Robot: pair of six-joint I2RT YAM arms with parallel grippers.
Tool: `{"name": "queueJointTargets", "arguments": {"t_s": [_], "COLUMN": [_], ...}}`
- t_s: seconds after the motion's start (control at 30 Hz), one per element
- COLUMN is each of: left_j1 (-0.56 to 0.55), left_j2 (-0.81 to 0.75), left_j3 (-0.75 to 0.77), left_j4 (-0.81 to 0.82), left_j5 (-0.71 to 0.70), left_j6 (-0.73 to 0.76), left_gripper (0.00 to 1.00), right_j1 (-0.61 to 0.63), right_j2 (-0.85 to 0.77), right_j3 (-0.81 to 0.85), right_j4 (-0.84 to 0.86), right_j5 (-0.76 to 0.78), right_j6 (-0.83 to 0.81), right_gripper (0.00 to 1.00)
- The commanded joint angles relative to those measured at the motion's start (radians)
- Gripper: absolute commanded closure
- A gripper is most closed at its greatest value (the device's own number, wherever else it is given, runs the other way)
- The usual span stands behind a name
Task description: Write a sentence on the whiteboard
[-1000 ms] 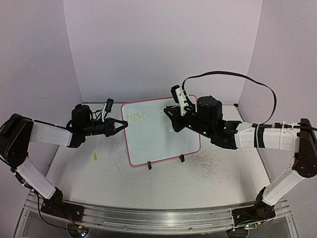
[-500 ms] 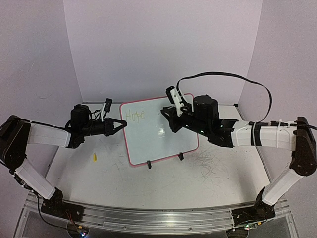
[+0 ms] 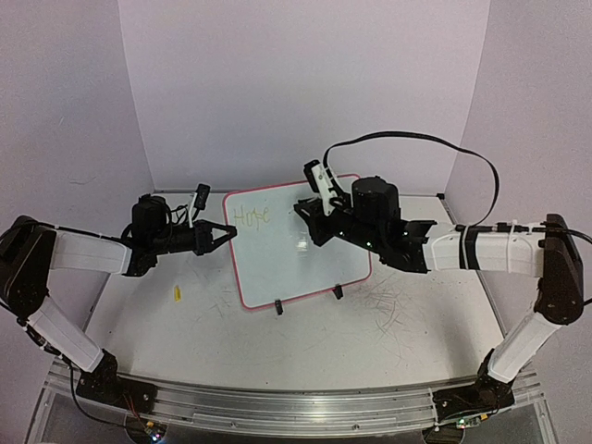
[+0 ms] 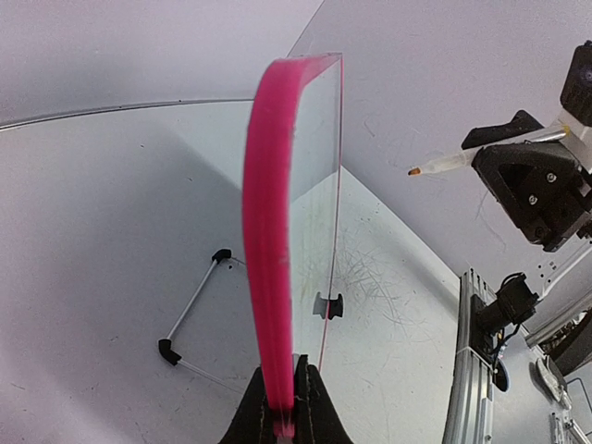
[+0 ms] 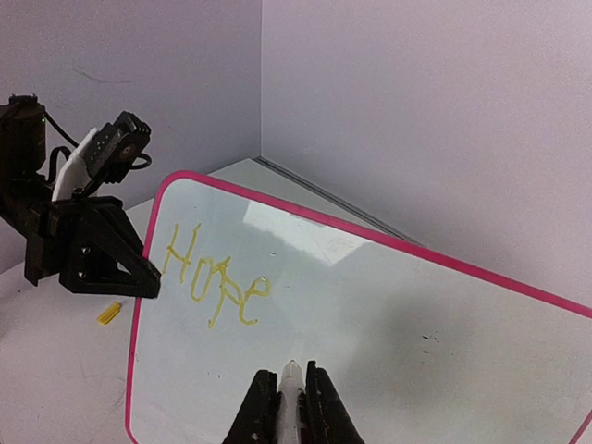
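Note:
The whiteboard (image 3: 291, 264) stands tilted on the table, white with a pink frame. My left gripper (image 3: 232, 233) is shut on its left edge; in the left wrist view the pink edge (image 4: 269, 231) rises from between the black fingers (image 4: 316, 412). The sentence (image 5: 213, 271) reads only "Hope", in yellow at the board's upper left (image 3: 253, 215). My right gripper (image 5: 291, 398) is shut on a white marker (image 5: 292, 387) that points at the board's middle, right of the word. The marker's tip (image 4: 416, 171) hangs clear of the board's face.
Two black clip feet (image 3: 278, 309) (image 3: 339, 293) hold the board's lower edge. A small yellow cap (image 3: 176, 293) lies on the table left of the board. Grey scratch marks (image 3: 384, 305) cover the table at the right. A black cable (image 3: 416, 139) arches over the right arm.
My right gripper has moved left with the marker, further across the board's face. The left gripper keeps its hold on the board's edge.

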Motion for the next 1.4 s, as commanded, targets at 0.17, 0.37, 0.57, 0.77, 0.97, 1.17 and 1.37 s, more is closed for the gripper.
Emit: {"name": "queueJointTargets", "arguments": {"t_s": [0.17, 0.37, 0.57, 0.77, 0.97, 1.17, 1.37], "left_j1": [0.008, 0.008, 0.006, 0.002, -0.001, -0.005, -0.008], "left_j2": [-0.005, -0.007, -0.014, -0.016, -0.019, -0.019, -0.018], "left_j3": [0.046, 0.053, 0.054, 0.058, 0.060, 0.061, 0.061], "left_j4": [-0.032, -0.038, -0.043, -0.050, -0.059, -0.064, -0.069], "left_j5": [-0.129, -0.128, -0.129, -0.134, -0.138, -0.140, -0.142], "left_j6": [0.080, 0.080, 0.082, 0.093, 0.104, 0.111, 0.118], "left_gripper": [1.00, 1.00, 1.00, 1.00, 1.00, 1.00, 1.00], "right_j1": [0.021, 0.021, 0.018, 0.006, 0.003, -0.032, -0.031], "right_j2": [0.046, 0.040, 0.022, 0.069, 0.102, 0.122, 0.147], "right_j3": [0.091, 0.073, 0.053, 0.096, 0.120, 0.124, 0.140], "right_j4": [0.052, 0.067, 0.095, 0.098, 0.097, 0.106, 0.119], "right_j5": [0.011, 0.070, 0.106, 0.051, 0.028, -0.031, -0.067], "right_j6": [0.043, 0.060, 0.054, 0.056, 0.058, 0.119, 0.109], "right_gripper": [1.00, 1.00, 1.00, 1.00, 1.00, 1.00, 1.00]}}
